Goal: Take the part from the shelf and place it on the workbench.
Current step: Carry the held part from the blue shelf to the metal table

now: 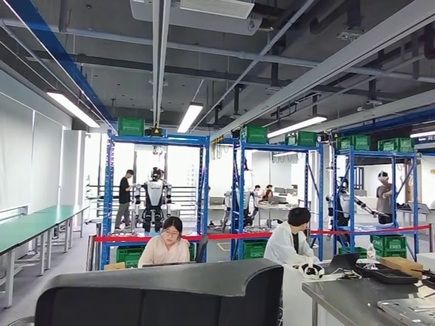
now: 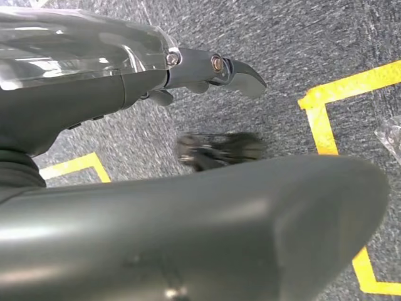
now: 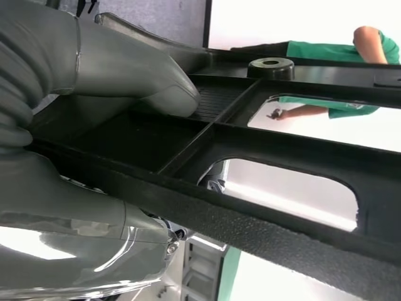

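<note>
My right hand (image 3: 108, 63) grips the part (image 3: 284, 150), a flat black plastic frame with ribs and large cut-outs; the thumb lies on one face and the fingers wrap its edge from the other side. My left hand (image 2: 94, 94) hangs over the grey floor, one finger stretched out, holding nothing. In the head view a steel workbench (image 1: 354, 293) stands at the lower right with trays and a box on it. Blue shelves (image 1: 153, 142) with green crates stand farther back.
The black part is close in front. Two people (image 1: 168, 243) sit at desks behind it. Red barrier tape (image 1: 225, 236) runs across the racks. Yellow floor tape (image 2: 326, 119) lies under my left hand. A person in green (image 3: 340, 50) stands beyond the part.
</note>
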Controlling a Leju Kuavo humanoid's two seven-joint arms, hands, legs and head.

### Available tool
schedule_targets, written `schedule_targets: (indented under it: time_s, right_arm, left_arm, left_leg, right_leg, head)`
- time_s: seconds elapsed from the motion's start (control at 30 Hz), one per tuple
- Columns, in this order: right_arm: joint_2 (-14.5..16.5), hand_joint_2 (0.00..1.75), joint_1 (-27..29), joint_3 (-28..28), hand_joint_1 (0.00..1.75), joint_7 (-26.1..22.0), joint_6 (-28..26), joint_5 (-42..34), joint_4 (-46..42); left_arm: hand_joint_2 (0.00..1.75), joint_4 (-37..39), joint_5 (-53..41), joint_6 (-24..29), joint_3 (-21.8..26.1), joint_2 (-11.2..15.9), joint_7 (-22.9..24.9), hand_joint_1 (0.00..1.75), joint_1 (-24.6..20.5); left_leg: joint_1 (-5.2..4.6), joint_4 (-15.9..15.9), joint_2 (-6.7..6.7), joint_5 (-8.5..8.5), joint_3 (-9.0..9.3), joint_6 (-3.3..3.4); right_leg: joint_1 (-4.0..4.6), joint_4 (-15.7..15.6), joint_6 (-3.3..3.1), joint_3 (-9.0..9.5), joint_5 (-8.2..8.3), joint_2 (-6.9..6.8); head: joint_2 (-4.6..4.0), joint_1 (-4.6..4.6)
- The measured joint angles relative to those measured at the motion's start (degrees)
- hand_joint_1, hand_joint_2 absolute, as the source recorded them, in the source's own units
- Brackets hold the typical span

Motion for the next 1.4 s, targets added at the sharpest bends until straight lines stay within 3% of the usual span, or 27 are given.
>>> schedule_targets:
  time_s: [0.03, 0.07, 0.13, 0.17, 0.2, 0.23, 0.3, 0.33, 0.4, 0.47, 0.5, 0.53, 0.57, 0.63, 0.7, 0.8, 0.87, 1.0, 1.03, 1.07, 1.13, 1.2, 1.23, 1.33, 1.4]
  right_arm:
    - [0.0, 1.75, 0.1, 0.0, 1.75, 0.0, 0.0, 0.0, 0.0]
    - [0.0, 1.75, 0.1, 0.1, 1.75, 0.0, 0.0, 0.0, 0.0]
    - [0.0, 1.75, 0.1, 0.1, 1.75, 0.0, 0.0, 0.0, 0.1]
    - [0.0, 1.75, 0.1, 0.1, 1.75, 0.0, 0.0, -0.1, 0.1]
    - [0.0, 1.75, 0.2, 0.1, 1.75, 0.0, 0.0, -0.1, 0.1]
    - [0.0, 1.75, 0.2, 0.1, 1.75, 0.0, 0.0, -0.1, 0.1]
    - [0.1, 1.75, 0.1, 0.0, 1.75, 0.0, 0.0, -0.1, 0.0]
    - [0.1, 1.75, 0.1, 0.0, 1.75, 0.0, 0.0, -0.1, -0.1]
    - [0.1, 1.75, 0.1, -0.1, 1.75, 0.0, 0.1, -0.2, -0.1]
    - [0.0, 1.75, 0.3, -0.1, 1.75, 0.0, 0.1, -0.2, -0.1]
    - [0.0, 1.75, 0.4, -0.1, 1.75, 0.0, 0.1, -0.2, -0.1]
    - [0.0, 1.75, 0.5, -0.1, 1.75, 0.0, 0.1, -0.1, -0.1]
    - [0.0, 1.75, 0.5, -0.1, 1.75, 0.0, 0.1, -0.1, -0.1]
    - [0.0, 1.75, 0.5, -0.2, 1.75, 0.0, 0.1, -0.2, -0.1]
    - [0.0, 1.75, 0.6, -0.2, 1.75, 0.0, 0.1, -0.1, -0.1]
    - [0.0, 1.75, 0.6, -0.3, 1.75, 0.0, 0.1, -0.2, -0.2]
    - [0.1, 1.75, 0.6, -0.3, 1.75, 0.0, 0.1, -0.2, -0.3]
    - [0.2, 1.75, 0.9, -0.3, 1.75, 0.0, 0.1, -0.3, -0.4]
    - [0.2, 1.75, 1.0, -0.3, 1.75, 0.0, 0.1, -0.3, -0.4]
    - [0.2, 1.75, 1.1, -0.3, 1.75, 0.0, 0.1, -0.3, -0.4]
    - [0.2, 1.75, 1.1, -0.3, 1.75, 0.0, 0.1, -0.3, -0.4]
    - [0.2, 1.75, 1.2, -0.3, 1.75, -0.1, 0.1, -0.3, -0.3]
    - [0.2, 1.75, 1.2, -0.3, 1.75, -0.1, 0.1, -0.3, -0.3]
    - [0.2, 1.75, 1.1, -0.4, 1.75, -0.1, 0.0, -0.3, -0.5]
    - [0.2, 1.75, 1.0, -0.4, 1.75, -0.1, 0.0, -0.3, -0.6]
  left_arm:
    - [0.00, 0.0, 0.0, 0.0, 0.0, 0.0, 0.0, 0.00, 0.1]
    - [0.00, 0.0, 0.0, 0.0, 0.0, 0.0, 0.0, 0.00, 0.2]
    - [0.00, 0.0, 0.0, 0.0, 0.0, -0.1, 0.0, 0.00, 0.4]
    - [0.00, 0.0, 0.0, 0.0, 0.0, -0.1, 0.1, 0.00, 0.4]
    - [0.00, 0.0, 0.0, 0.0, -0.1, -0.1, 0.2, 0.00, 0.5]
    - [0.00, 0.0, 0.0, 0.0, -0.1, -0.1, 0.3, 0.00, 0.4]
    - [0.00, 0.0, 0.0, 0.1, -0.1, -0.1, 0.2, 0.00, 0.4]
    - [0.00, 0.0, 0.0, 0.1, -0.1, 0.0, 0.2, 0.00, 0.4]
    - [0.00, 0.0, 0.0, 0.1, -0.1, 0.1, 0.1, 0.00, 0.3]
    - [0.00, 0.0, 0.0, 0.2, -0.1, 0.2, 0.1, 0.00, 0.2]
    - [0.00, 0.0, 0.0, 0.2, -0.1, 0.3, 0.1, 0.00, 0.2]
    - [0.00, 0.0, 0.0, 0.2, -0.1, 0.3, 0.1, 0.00, 0.2]
    - [0.00, 0.0, 0.0, 0.2, -0.1, 0.3, 0.1, 0.00, 0.2]
    - [0.00, 0.0, 0.0, 0.2, -0.1, 0.3, 0.1, 0.00, 0.2]
    - [0.00, 0.0, 0.0, 0.2, -0.1, 0.3, 0.1, 0.00, 0.0]
    - [0.00, 0.0, 0.0, 0.2, -0.2, 0.3, 0.1, 0.00, 0.0]
    - [0.00, 0.0, 0.0, 0.2, -0.2, 0.3, 0.1, 0.00, -0.1]
    - [0.00, 0.0, -0.1, 0.2, -0.2, 0.3, 0.1, 0.00, 0.0]
    - [0.00, 0.0, -0.1, 0.2, -0.2, 0.3, 0.1, 0.00, 0.1]
    - [0.00, 0.0, -0.1, 0.2, -0.3, 0.4, 0.2, 0.00, 0.3]
    - [0.00, 0.1, -0.1, 0.3, -0.3, 0.5, 0.2, 0.00, 0.4]
    - [0.00, 0.1, -0.1, 0.3, -0.3, 0.6, 0.3, 0.00, 0.4]
    - [0.00, 0.1, -0.1, 0.3, -0.4, 0.6, 0.3, 0.00, 0.5]
    - [0.00, 0.1, -0.2, 0.4, -0.4, 0.7, 0.3, 0.00, 0.5]
    - [0.00, 0.1, -0.2, 0.4, -0.4, 0.8, 0.3, 0.00, 0.4]
  left_leg:
    - [0.28, -0.8, 0.07, -0.55, -0.99, -0.41]
    - [0.63, -2.8, 0.19, 0.66, -1.42, -0.88]
    - [1.37, -8.3, 0.80, 7.88, -1.71, -1.64]
    - [1.45, -10.3, 1.02, 11.15, -1.82, -1.44]
    - [1.38, -11.4, 1.16, 13.30, -1.97, -0.95]
    - [1.11, -11.7, 1.18, 13.57, -2.01, -0.17]
    - [0.83, -11.9, 0.86, 12.94, -1.12, 1.04]
    - [0.78, -12.0, 0.78, 12.49, -0.44, 1.47]
    - [0.69, -12.2, 0.69, 11.43, 1.06, 2.07]
    - [0.45, -12.3, 0.59, 10.19, 2.55, 2.32]
    - [0.32, -12.3, 0.51, 9.51, 3.39, 2.37]
    - [0.22, -12.3, 0.43, 8.86, 4.26, 2.38]
    - [0.14, -12.3, 0.36, 8.21, 5.19, 2.34]
    - [0.08, -12.5, 0.23, 6.97, 6.89, 2.10]
    - [0.05, -12.9, 0.04, 6.10, 7.92, 1.54]
    - [0.01, -13.0, 0.02, 6.17, 8.99, 0.57]
    - [0.01, -10.2, 0.22, 5.59, 8.21, 0.33]
    - [0.01, 1.4, 0.36, 0.51, -0.14, -0.19]
    - [0.00, 1.6, 0.37, 0.41, -1.25, -0.23]
    - [0.00, 0.0, 0.38, 1.55, -1.55, -0.19]
    - [-0.09, -6.4, 0.42, 7.15, -0.83, 0.13]
    - [-0.38, -10.7, 0.48, 10.92, -0.25, 0.59]
    - [-0.55, -11.4, 0.50, 11.37, -0.20, 0.87]
    - [-0.46, -11.9, 0.45, 10.70, 0.91, 1.80]
    - [-0.14, -12.4, 0.41, 10.01, 2.27, 2.24]
  right_leg:
    - [-0.22, 0.0, 0.25, 1.20, -0.91, 0.03]
    - [-0.45, 0.0, 0.52, 2.51, -1.88, 0.03]
    - [-0.78, 0.4, 1.30, 4.76, -3.98, 0.00]
    - [-0.85, 0.5, 1.78, 5.38, -4.86, 0.00]
    - [-0.95, 0.5, 2.28, 5.74, -5.44, 0.02]
    - [-1.10, 0.5, 2.74, 5.95, -5.69, 0.04]
    - [-1.45, 1.6, 3.46, 5.81, -5.46, 0.02]
    - [-1.55, 3.6, 3.70, 5.02, -5.30, 0.00]
    - [-1.65, 10.0, 4.02, 1.40, -6.12, -0.01]
    - [-1.64, 16.3, 4.09, -3.65, -9.18, -0.01]
    - [-1.63, 17.8, 4.02, -5.55, -10.49, 0.00]
    - [-1.60, 17.4, 3.87, -6.58, -10.76, 0.00]
    - [-1.53, 15.3, 3.65, -6.69, -9.48, 0.00]
    - [-1.20, 8.6, 3.01, -5.46, -3.58, 0.00]
    - [-0.80, 4.1, 2.31, -4.47, -0.28, 0.04]
    - [-0.77, 2.6, 1.27, -3.24, 0.15, 0.13]
    - [-0.96, 2.0, 0.68, -1.86, 0.06, 0.06]
    - [-0.92, 1.8, 0.10, -0.13, -1.59, 0.10]
    - [-0.90, 1.8, 0.09, 0.51, -2.13, 0.19]
    - [-0.89, 1.8, 0.15, 1.31, -2.75, 0.26]
    - [-0.84, 1.8, 0.43, 3.10, -4.12, 0.25]
    - [-0.77, 1.8, 1.01, 4.18, -5.35, 0.25]
    - [-0.77, 1.9, 1.39, 4.43, -5.73, 0.27]
    - [-0.86, 3.6, 2.38, 4.22, -5.88, 0.24]
    - [-1.02, 8.7, 3.00, 1.24, -6.35, 0.18]
  head:
    - [0.00, -0.01]
    - [0.00, -0.01]
    - [0.00, -0.03]
    - [0.00, -0.07]
    - [0.00, -0.11]
    - [0.01, -0.17]
    - [0.01, -0.19]
    - [0.00, -0.20]
    - [0.00, -0.20]
    - [0.00, -0.21]
    - [0.00, -0.21]
    - [0.00, -0.21]
    - [0.00, -0.21]
    - [0.00, -0.20]
    - [0.00, -0.20]
    - [0.00, -0.17]
    - [0.00, -0.17]
    - [0.00, -0.16]
    - [0.00, -0.16]
    - [0.00, -0.17]
    - [0.00, -0.17]
    - [0.00, -0.17]
    - [0.00, -0.17]
    - [0.00, -0.17]
    - [0.00, -0.17]
